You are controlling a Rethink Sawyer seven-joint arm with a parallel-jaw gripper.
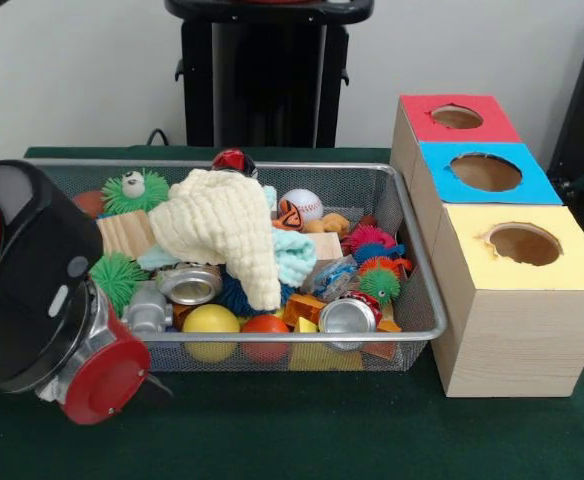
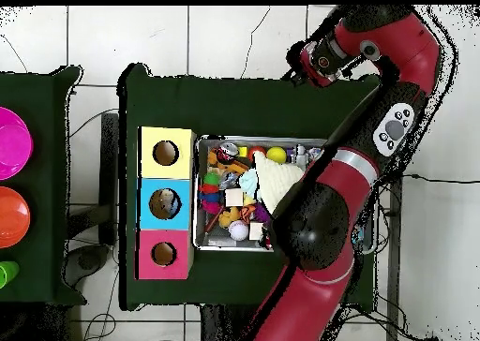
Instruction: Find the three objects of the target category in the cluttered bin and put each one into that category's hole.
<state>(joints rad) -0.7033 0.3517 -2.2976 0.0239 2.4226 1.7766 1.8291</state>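
Parking clear of the bin (image 1: pixel 424 268), the arm (image 2: pixel 323 227) leaves the clutter searchable; gripper (image 2: pixel 302 66) state unclear.

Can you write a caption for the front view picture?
A wire bin crammed with toys beside three holed boxes.

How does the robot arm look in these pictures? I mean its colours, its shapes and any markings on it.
The arm is built of thick rounded segments, mostly red, with black joints and black bands between them. One black section carries a pale grey panel with small round buttons. In the front view, the nearest part of the arm is a black cylinder with a silver metal ring and a red round cap. No loose cables show on it.
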